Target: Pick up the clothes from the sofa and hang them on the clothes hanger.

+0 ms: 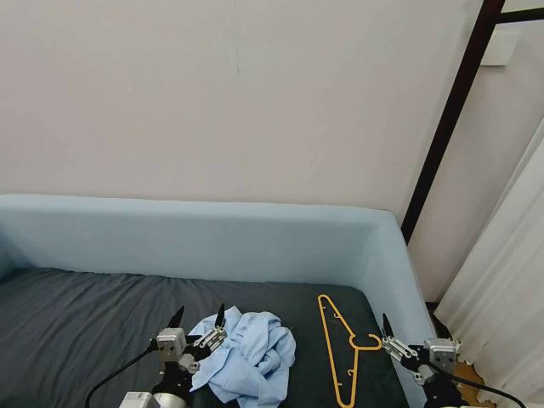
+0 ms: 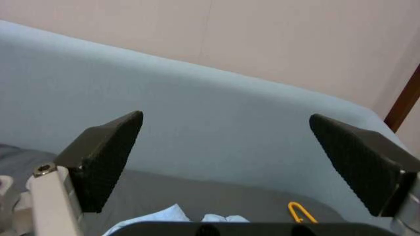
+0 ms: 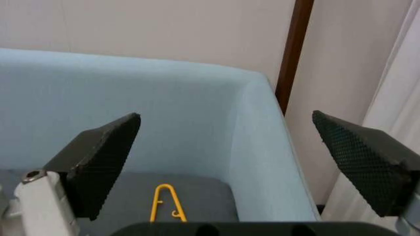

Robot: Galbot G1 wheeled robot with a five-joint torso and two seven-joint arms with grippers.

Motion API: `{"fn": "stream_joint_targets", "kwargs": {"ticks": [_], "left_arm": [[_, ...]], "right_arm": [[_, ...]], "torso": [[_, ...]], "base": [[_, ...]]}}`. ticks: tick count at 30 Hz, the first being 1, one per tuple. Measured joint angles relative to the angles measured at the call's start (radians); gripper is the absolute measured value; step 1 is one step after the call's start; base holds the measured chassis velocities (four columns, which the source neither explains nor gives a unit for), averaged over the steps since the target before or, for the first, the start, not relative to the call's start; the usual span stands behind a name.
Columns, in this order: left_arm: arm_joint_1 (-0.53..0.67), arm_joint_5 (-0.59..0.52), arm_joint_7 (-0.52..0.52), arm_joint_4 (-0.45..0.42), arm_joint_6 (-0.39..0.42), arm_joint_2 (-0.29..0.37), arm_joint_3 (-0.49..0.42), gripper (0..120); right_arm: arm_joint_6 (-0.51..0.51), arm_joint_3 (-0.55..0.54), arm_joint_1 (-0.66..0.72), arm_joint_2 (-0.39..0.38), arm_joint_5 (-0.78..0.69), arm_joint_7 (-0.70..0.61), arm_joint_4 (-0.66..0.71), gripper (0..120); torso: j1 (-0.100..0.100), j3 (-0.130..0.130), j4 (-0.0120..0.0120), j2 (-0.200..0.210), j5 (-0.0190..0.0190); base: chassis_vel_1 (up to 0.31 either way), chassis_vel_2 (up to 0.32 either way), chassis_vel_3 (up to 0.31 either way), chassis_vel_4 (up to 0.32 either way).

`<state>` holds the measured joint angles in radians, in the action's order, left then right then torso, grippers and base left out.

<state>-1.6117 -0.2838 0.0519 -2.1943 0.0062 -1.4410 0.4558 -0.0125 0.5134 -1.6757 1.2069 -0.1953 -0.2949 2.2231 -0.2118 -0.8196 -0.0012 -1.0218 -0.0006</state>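
So the shirt is a light blue one, scrunched into a loose heap with lots of folds and soft creases, and one flap spreads out flatter toward the front. It's sitting on the dark grey seat of the sofa, toward the right end and close to the front edge, well clear of the pale blue backrest. Just to its right, apart from it, lies the hanger, a thin orange one. It's flat on the seat with its hook end pointing to the right, and from the head view I can't tell whether its far side touches the sofa's right arm. The left gripper sits right at the shirt's left edge with its jaws spread wide and nothing between them. Its wrist view has both dark textured fingers far apart, with a bit of blue cloth low down between them, but I can't say if a fingertip actually touches the fabric. The right gripper is over by the sofa's right arm, past the hanger, also wide open and empty. Behind the sofa is a plain wall, with a dark pole leaning up on the right and a white curtain beside it.
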Motion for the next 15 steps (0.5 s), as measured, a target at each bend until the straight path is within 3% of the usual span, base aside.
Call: {"fn": "stream_joint_targets", "kwargs": {"ticks": [15], "left_arm": [[0.0,0.006,0.011,-0.017,-0.016,-0.03,-0.016,100]], "right_arm": [[-0.006,-0.002,0.02,-0.005,-0.031,0.006,-0.015,100]], "torso": [[0.0,0.0,0.0001,0.0,0.0]], "base": [[0.0,0.0,0.0,0.0]]}}
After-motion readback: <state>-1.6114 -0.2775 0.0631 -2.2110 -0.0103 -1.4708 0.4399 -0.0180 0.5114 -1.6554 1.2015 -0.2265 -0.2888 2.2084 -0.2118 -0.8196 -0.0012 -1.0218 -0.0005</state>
